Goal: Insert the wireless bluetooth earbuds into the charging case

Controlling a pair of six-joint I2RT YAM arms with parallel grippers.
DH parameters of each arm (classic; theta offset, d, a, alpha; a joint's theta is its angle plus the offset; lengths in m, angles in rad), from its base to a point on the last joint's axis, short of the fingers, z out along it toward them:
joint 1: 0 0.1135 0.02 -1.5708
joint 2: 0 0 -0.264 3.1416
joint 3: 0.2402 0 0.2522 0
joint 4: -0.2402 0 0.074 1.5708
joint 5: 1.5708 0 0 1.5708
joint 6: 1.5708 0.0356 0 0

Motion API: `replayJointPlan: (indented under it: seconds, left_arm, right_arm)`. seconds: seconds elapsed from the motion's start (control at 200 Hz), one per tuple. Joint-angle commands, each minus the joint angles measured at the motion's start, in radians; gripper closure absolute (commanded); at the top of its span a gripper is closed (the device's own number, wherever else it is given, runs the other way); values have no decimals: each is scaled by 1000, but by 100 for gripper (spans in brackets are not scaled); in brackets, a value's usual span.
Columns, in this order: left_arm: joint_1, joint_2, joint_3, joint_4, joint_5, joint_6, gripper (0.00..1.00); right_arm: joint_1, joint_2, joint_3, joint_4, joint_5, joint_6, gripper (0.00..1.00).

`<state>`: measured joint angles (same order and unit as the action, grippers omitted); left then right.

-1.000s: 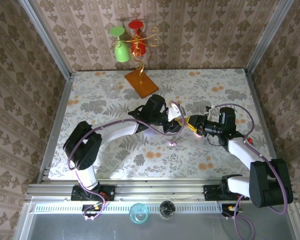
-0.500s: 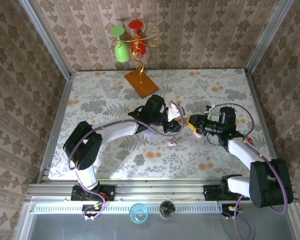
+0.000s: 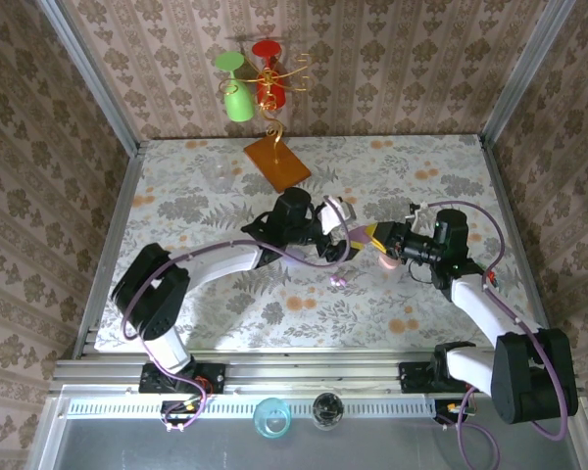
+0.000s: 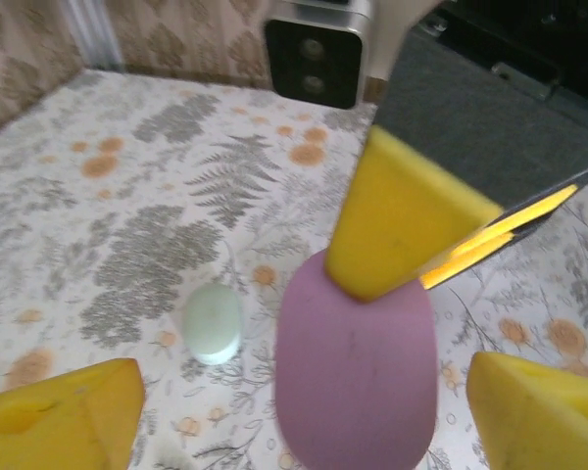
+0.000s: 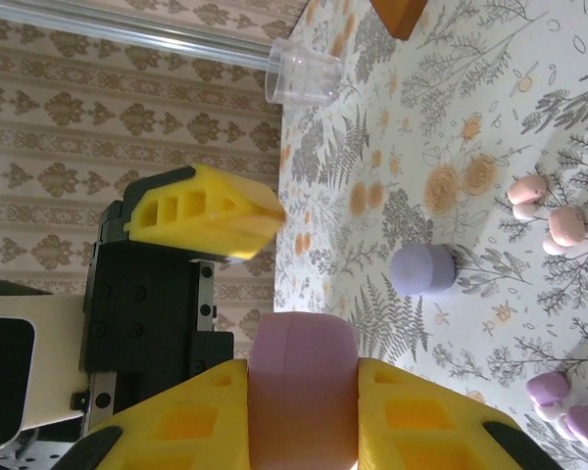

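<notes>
At lower centre, right wrist view, the charging case [image 5: 302, 357] is pinched by the right gripper [image 5: 302, 377]; earbuds [image 5: 549, 211] lie loose on the table [image 5: 490, 313] at right. Left gripper [image 4: 294, 421], spread, flanks the case. Its lid state is unclear, so closing squarely seems best.

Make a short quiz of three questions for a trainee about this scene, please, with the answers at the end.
1. True or false: the right claw is shut on the mauve case.
2. In the left wrist view, which thing lies on the table, left of the held case? A) a pale green case B) a red spoon C) a black cable
3. Fill in the missing word: the jaws of the left claw stand ___, one on each side of the mauve case and apart from it.

Key: 1 true; 2 A; 3 open.
</notes>
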<state>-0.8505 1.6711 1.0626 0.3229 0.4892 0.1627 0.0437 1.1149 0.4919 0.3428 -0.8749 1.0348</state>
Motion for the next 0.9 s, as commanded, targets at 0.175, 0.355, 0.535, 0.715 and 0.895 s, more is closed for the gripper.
replayJointPlan:
  seconds: [0.175, 0.355, 0.535, 0.715, 0.895]
  left_arm:
    - [54, -149, -280, 475, -38, -106, 0]
    - [96, -137, -371, 693, 36, -199, 0]
    - [94, -94, -412, 886, 64, -206, 8]
    - [94, -56, -396, 963, 99, -217, 16]
    - [91, -63, -391, 967, 79, -181, 21]
  right_arm:
    - [5, -55, 27, 140, 1, 166, 88]
    - [57, -46, 30, 267, 8, 280, 87]
    - [129, -3, 50, 409, 44, 389, 86]
    - [192, 69, 66, 604, 73, 524, 86]
    - [231, 111, 68, 709, 114, 605, 87]
